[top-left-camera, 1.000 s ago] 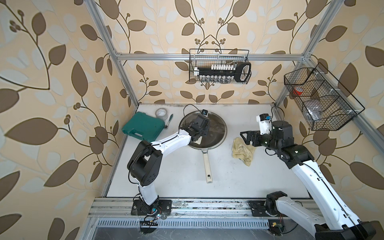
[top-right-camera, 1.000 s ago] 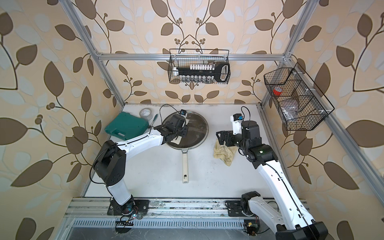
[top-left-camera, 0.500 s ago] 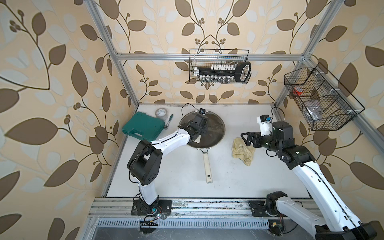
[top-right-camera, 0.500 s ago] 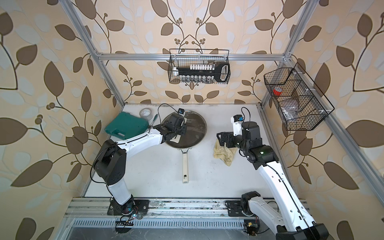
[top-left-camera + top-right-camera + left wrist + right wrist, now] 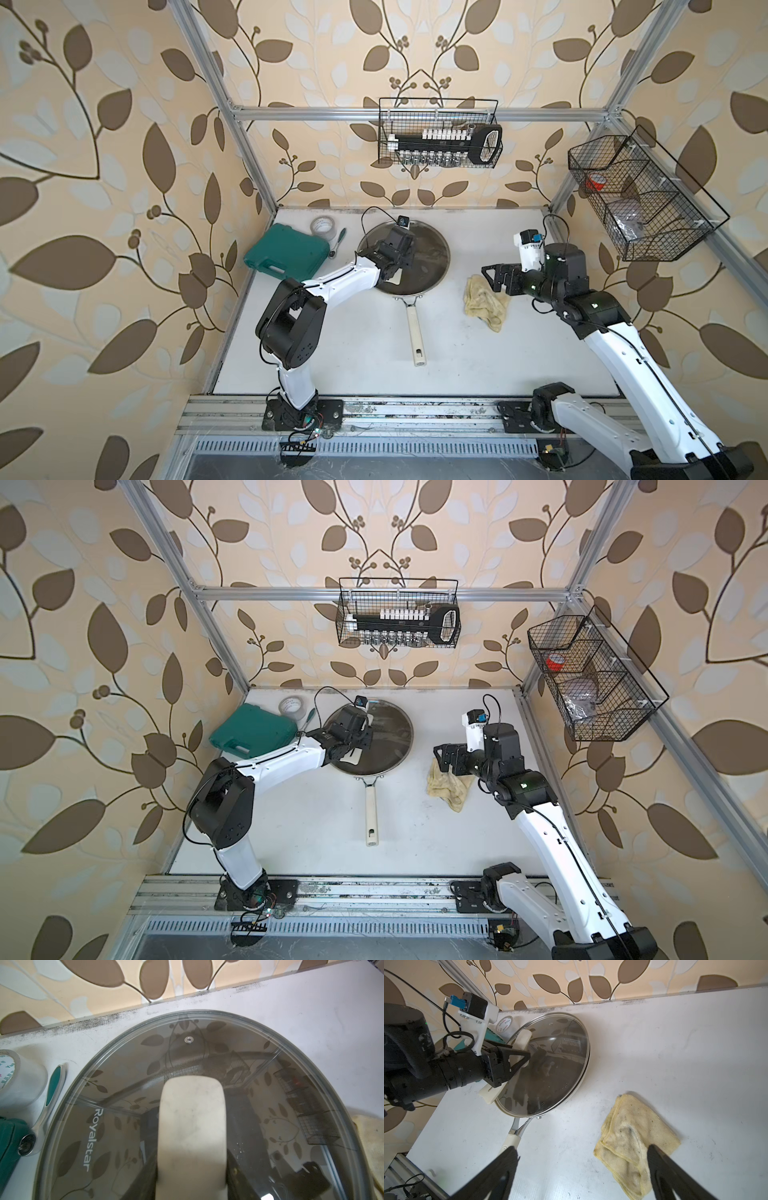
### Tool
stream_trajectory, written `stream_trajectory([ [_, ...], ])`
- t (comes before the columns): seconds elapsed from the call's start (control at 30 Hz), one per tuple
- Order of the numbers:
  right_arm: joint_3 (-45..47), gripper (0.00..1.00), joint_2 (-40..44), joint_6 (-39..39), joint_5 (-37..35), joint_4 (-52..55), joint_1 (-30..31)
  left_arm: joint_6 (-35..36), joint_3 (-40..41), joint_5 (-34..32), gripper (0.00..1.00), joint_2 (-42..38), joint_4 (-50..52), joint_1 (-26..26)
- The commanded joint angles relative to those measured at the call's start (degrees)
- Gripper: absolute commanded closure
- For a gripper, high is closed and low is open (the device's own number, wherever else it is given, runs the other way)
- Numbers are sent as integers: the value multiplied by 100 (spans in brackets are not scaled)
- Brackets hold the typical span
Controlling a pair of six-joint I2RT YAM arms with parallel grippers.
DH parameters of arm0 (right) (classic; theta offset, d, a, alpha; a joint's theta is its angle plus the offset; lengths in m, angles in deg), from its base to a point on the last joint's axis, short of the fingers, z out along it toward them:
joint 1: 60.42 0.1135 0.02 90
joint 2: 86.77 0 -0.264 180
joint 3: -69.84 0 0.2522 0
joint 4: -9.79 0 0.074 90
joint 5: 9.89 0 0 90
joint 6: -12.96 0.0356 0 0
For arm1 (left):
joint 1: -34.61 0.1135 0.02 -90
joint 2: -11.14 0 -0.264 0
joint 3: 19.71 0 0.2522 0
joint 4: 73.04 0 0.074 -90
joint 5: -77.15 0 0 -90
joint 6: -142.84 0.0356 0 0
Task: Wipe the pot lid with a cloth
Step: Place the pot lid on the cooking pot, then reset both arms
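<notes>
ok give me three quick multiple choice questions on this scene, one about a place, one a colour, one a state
1. Where is the cloth?
A. on the table, between the pan and the right arm
B. in a wall basket
C. draped over the frame

2. What colour is the case by the left arm?
A. red
B. green
C. black

3. The left end effector is
A. open, touching nothing
B. shut on the cloth
C. shut on the lid handle

Answers: 1 A, it lies on the white surface beside the pan; 2 B, its shell is teal green in both top views; 3 C, the right wrist view shows it clamped on the cream handle.
</notes>
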State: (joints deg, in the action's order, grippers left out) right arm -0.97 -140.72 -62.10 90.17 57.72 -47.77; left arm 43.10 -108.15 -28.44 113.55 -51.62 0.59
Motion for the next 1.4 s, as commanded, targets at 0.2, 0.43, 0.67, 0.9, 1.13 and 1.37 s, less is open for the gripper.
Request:
stream_trajectory([
  [0.2,119,4,150,0,-128,174,28,74,-44,-299,100,-67,-878,80],
  [0.43,88,4,157,69,-135,68,25,195,-37,-87,26,-244,-707,64],
  [0.67,96,4,188,110,-393,-168,25,405,-104,65,1,-699,-558,-42],
  [0.9,377,4,173,-1,-1395,-930,14,289,130,181,1,-1664,-288,-96],
  [1.13,923,4,-51,-447,-2054,-2051,-3,612,747,-129,1,-2958,254,-94],
  [1.37,1786,4,-385,-1072,-2387,-3489,-114,935,1969,-194,1,-4219,245,391],
])
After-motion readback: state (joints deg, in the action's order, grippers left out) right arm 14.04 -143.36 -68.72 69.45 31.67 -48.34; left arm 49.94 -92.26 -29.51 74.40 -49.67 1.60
